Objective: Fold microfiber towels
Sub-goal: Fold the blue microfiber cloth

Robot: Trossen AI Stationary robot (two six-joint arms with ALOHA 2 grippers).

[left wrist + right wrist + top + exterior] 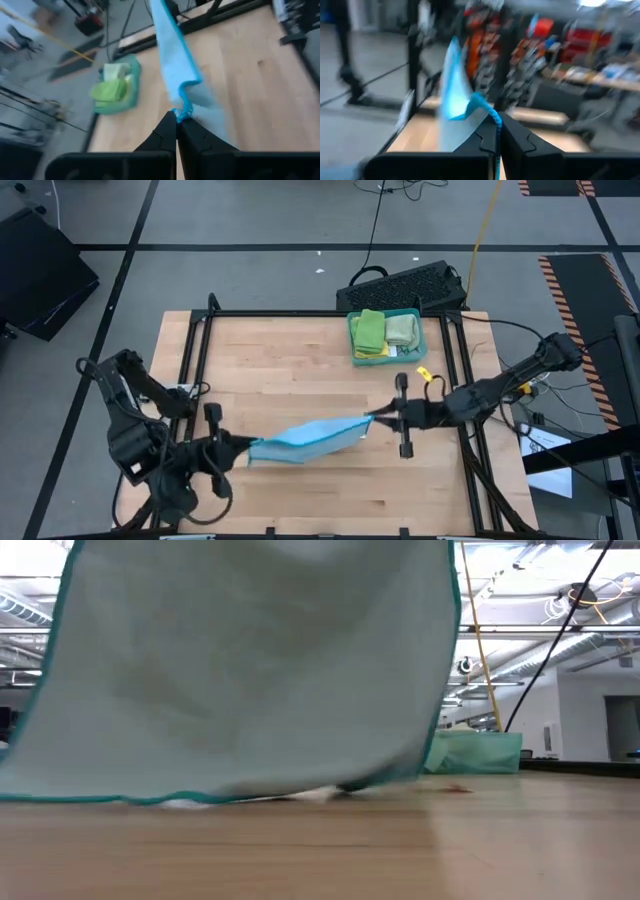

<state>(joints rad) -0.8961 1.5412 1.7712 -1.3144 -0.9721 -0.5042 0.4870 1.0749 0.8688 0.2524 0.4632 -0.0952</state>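
Stretching between your two arms is a light blue towel (305, 438), and you are holding it up over the front half of the bench (300, 360). Your left hand (238, 446) is pinching the towel's left corner, its fingers pressed together on the teal-stitched edge, as the left wrist view is showing plainly (176, 116). Your right hand (378, 418) is clamping the opposite corner, fingers tight on the hem, with the cloth rising just past the fingertips in the right wrist view (496, 119).

The towel is hanging slack between the two grips, sagging in the middle and running from lower left to upper right across the wood. From bench level, the cloth (250, 670) is filling most of the picture, and its lower edge is brushing or just clearing the surface; you cannot tell which from here.

Behind, near the far right part of the bench, the teal tray (412, 352) is sitting well apart from the stretched towel. Inside it, a bright green towel (370, 332) is lying folded beside a pale green towel (402, 330). A bulky black case is resting just beyond the bench's far edge.
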